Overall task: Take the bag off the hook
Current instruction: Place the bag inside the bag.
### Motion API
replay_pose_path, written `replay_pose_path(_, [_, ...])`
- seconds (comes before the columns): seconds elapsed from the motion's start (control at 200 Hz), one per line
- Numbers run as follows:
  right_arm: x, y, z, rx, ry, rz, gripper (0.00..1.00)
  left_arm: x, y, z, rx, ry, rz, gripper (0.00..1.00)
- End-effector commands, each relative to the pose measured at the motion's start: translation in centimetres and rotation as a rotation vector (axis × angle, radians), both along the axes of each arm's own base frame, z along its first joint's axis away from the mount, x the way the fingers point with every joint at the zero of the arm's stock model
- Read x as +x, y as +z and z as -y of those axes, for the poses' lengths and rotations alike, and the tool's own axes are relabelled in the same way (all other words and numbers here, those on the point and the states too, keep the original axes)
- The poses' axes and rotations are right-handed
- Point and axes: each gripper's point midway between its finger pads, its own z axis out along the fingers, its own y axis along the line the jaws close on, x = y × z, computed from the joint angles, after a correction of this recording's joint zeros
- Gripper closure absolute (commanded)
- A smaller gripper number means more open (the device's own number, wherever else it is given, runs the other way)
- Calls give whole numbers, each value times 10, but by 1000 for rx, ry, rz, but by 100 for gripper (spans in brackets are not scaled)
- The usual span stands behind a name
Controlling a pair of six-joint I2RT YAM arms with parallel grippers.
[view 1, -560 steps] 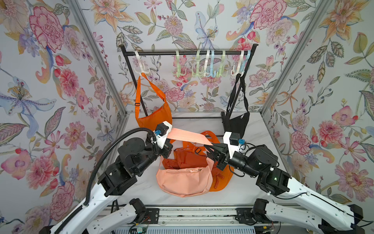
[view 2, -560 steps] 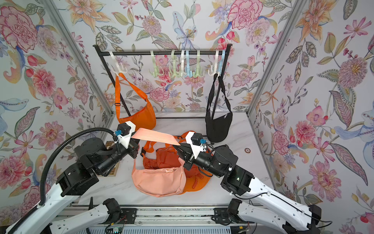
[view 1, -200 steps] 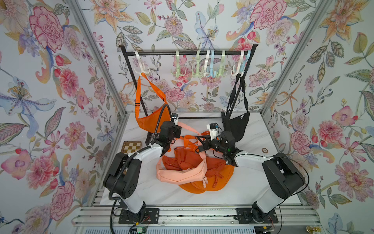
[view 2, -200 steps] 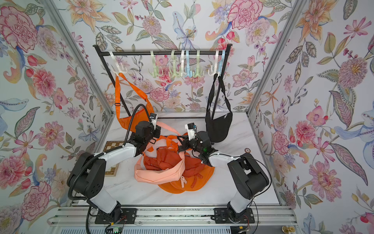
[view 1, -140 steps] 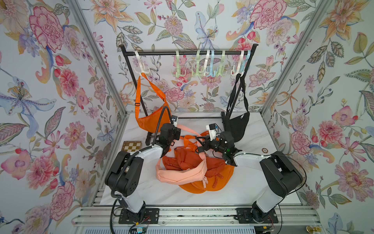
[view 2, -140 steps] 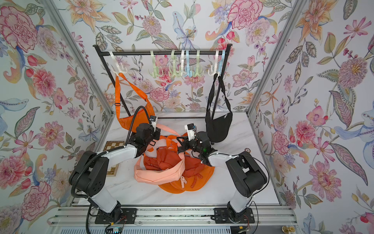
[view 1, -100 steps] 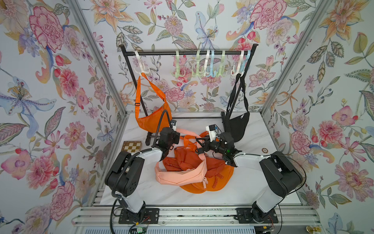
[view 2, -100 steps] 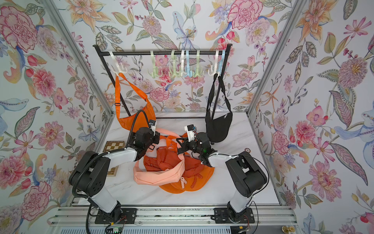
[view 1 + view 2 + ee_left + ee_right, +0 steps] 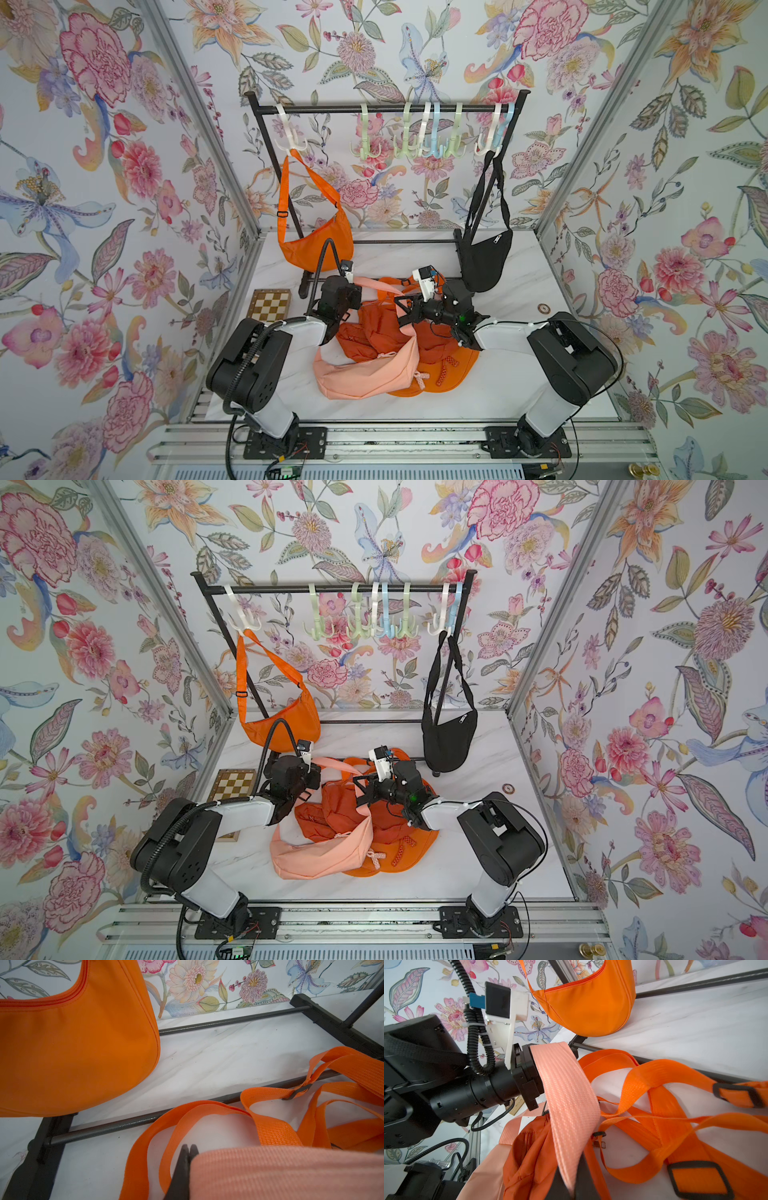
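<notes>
While peach strap point(image 9: 566, 1093) runs between them | left pincer point(image 9: 188, 1152) pressed together under strap | right pincer point(image 9: 571, 1176) pinching strap

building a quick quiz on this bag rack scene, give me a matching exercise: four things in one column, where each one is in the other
Things
1. orange crescent bag
2. black bag
3. peach bag
4. checkerboard

Places
A. flat on the table, apart from every bag
B. hangs at the rack's right end
C. lies on the heap of orange bags
D. hangs at the rack's left end

Pairs: 1-D, 2-B, 3-C, 4-A
</notes>
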Motion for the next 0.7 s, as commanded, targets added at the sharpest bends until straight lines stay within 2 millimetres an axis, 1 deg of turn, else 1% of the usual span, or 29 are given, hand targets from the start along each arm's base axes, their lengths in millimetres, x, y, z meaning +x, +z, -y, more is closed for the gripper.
replay_pose_path(0.0, [4,0,2,6,-26,-12,96,12,33,-31,-1,132,86,100])
replay_pose_path(0.055, [5,5,2,14,-25,-5,97,17,41,-35,22,145,95,100])
replay_pose_path(0.06, [5,6,1,15,-24,-5,97,16,49,-35,17,147,111,100])
replay_pose_path(0.07, [5,7,1,16,-23,-4,96,16,58,-36,12,149,126,100])
replay_pose_path(0.145, [6,19,-2,33,-11,7,98,20,91,-43,6,175,183,100])
replay_pose_path(0.16, [-3,22,-11,37,17,10,98,20,97,-44,4,179,195,100])
replay_pose_path(0.22, [-9,35,-18,48,40,25,98,19,126,-49,-9,196,244,100])
replay_pose_path(0.33, [-24,67,-28,76,82,69,99,6,179,-55,-32,206,337,100])
replay_pose_path(0.42, [-38,101,-33,95,104,134,99,-11,215,-63,-53,213,405,100])
replay_pose_path(0.505, [-49,129,-33,116,111,181,99,-27,241,-67,-71,208,451,100])
replay_pose_path(0.58, [-55,148,-31,140,110,204,99,-37,255,-69,-78,197,470,100])
replay_pose_path(0.636, [-58,157,-30,151,110,213,100,-44,264,-72,-78,197,483,100])
replay_pose_path(0.696, [-62,163,-29,154,111,222,100,-51,273,-75,-78,202,501,100])
